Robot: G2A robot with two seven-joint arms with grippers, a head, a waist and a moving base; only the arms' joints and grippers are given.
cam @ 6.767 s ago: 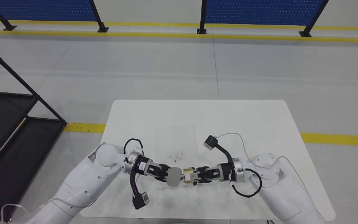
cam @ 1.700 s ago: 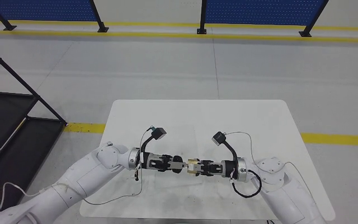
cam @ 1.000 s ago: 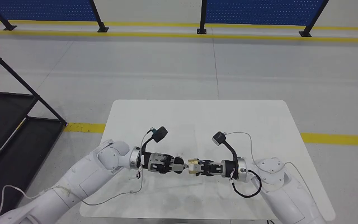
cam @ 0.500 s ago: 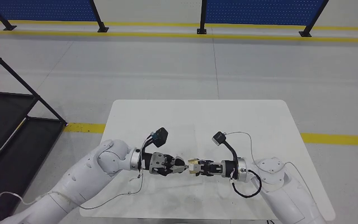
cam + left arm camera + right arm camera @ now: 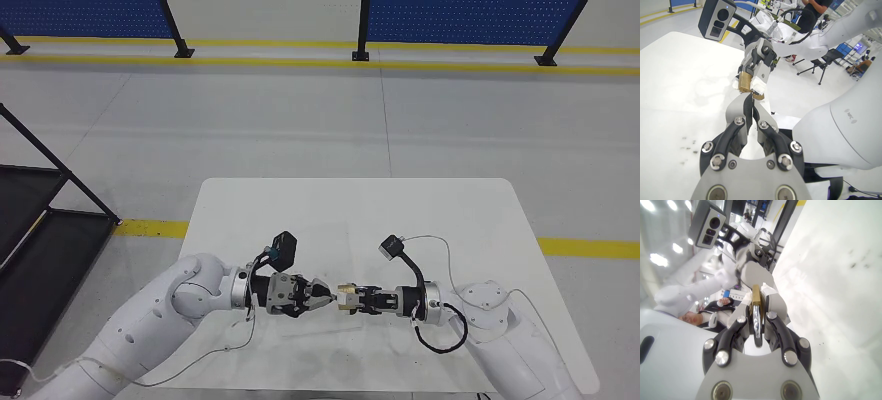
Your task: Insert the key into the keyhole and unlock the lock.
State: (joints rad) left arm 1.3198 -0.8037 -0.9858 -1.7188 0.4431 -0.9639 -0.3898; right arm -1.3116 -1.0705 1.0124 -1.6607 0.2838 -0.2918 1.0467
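A brass padlock (image 5: 756, 298) with a silver shackle (image 5: 757, 325) sits between the white-padded fingers of my right gripper (image 5: 757, 291), which is shut on it. In the top view the lock (image 5: 348, 296) hangs well above the white table (image 5: 450, 210) near its front edge. My left gripper (image 5: 752, 98) faces it, shut on a thin key (image 5: 752, 94). The key's tip meets the lock's (image 5: 744, 82) end face; how deep it sits I cannot tell. In the top view, the left gripper (image 5: 318, 296) and right gripper (image 5: 354, 298) point at each other.
Small dark specks (image 5: 688, 147) mark the table under the left arm. The table's front edge runs close below both arms. A black rack (image 5: 40, 240) stands on the floor to the left. The far half of the table is bare.
The left wrist has rolled about its own axis and edged toward the lock, bringing the key up to it. The right arm has held the lock still over the last seconds.
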